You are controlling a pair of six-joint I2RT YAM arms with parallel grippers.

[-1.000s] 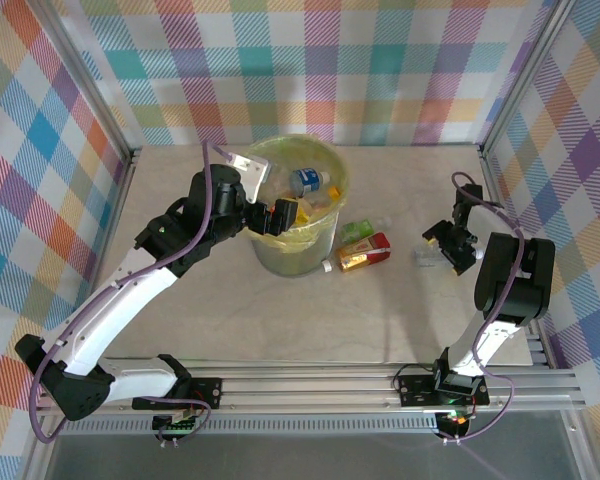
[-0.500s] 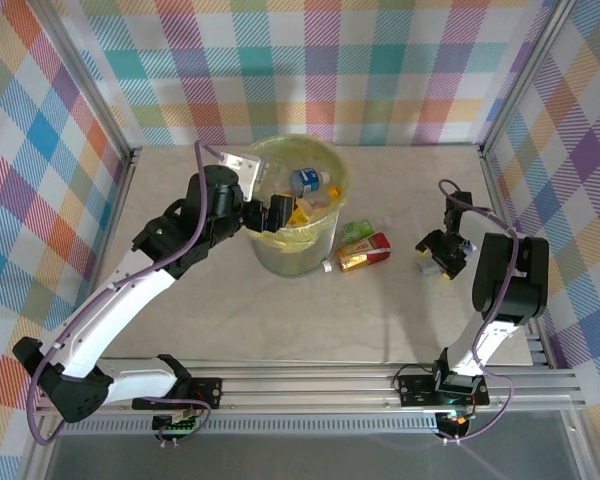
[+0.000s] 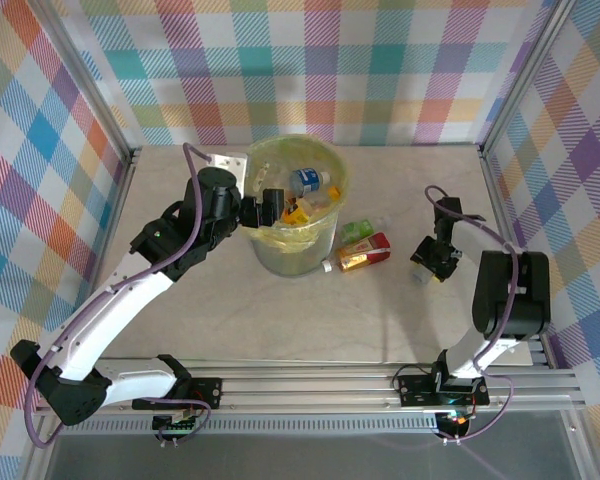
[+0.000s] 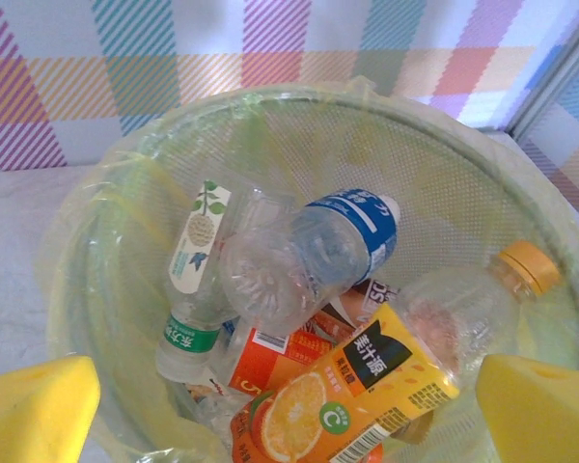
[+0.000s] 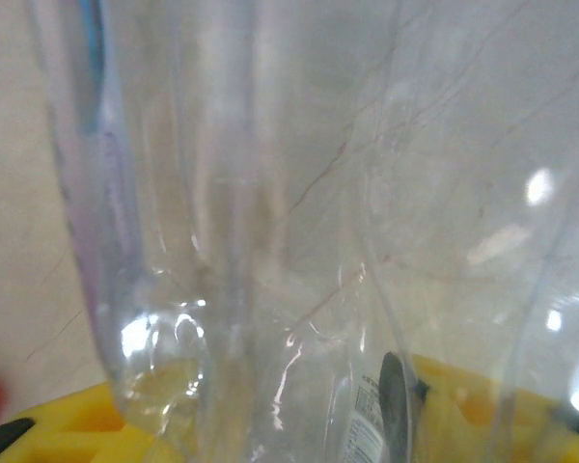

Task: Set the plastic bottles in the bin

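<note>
Two bottles (image 3: 365,252) lie beside the part-filled bin (image 3: 285,258); left end effector (image 3: 272,208) gapes empty, right end effector (image 3: 432,262) at a clear bottle (image 5: 270,212), grip unclear.

R wrist view: clear bottle (image 5: 270,241) blurry, cropped at every edge but the left (label (image 5: 367,429) txt illegible).

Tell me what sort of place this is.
Probably a lab robot test cell: plaid cloth walls on an aluminium frame, and robot arms bolted to a rail at the table edge.
</note>
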